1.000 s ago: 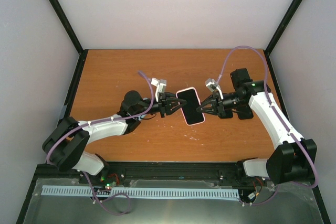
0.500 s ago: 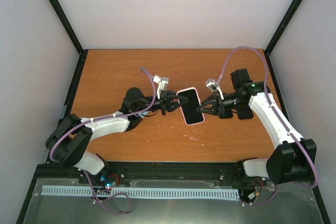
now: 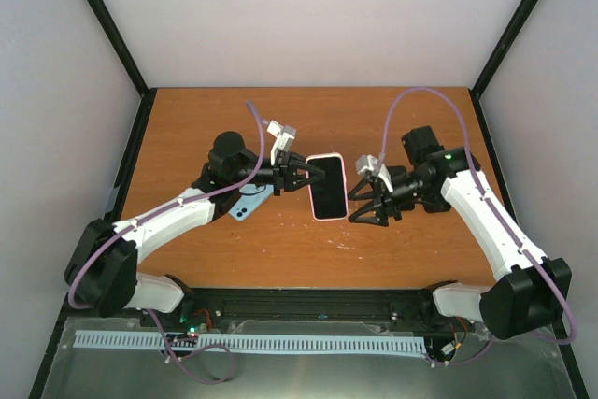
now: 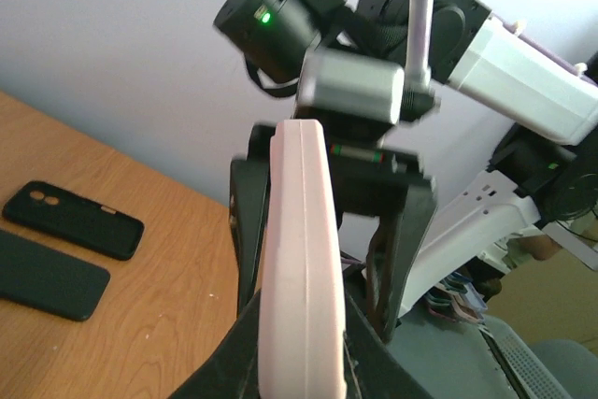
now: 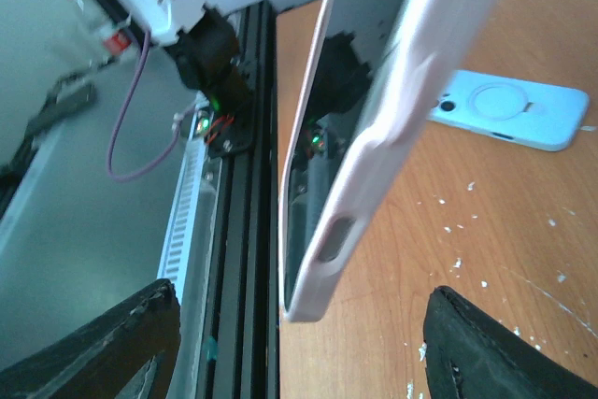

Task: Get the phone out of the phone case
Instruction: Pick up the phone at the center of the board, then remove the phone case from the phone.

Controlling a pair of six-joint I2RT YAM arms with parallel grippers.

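Observation:
The phone [image 3: 326, 189], black screen up, sits inside a pale pink phone case [image 3: 343, 171] held above the table's middle. My left gripper [image 3: 302, 176] is shut on the case's left edge. In the left wrist view the pink case [image 4: 301, 259] stands edge-on between the fingers [image 4: 245, 231]. My right gripper [image 3: 356, 203] is open beside the phone's right edge and does not touch it. In the right wrist view the case's corner [image 5: 348, 231] hangs between the spread right gripper [image 5: 301, 294].
A light blue case [image 3: 247, 204] with a ring lies flat on the wooden table [image 3: 187, 128] under the left arm, also seen as the blue case [image 5: 512, 109]. Two black cases [image 4: 75, 220] [image 4: 45, 277] lie on the table's right side.
The right gripper opened and let go of the phone's right edge, dropping slightly toward the front. The left arm swung the cased phone a little left and back, uncovering the blue case.

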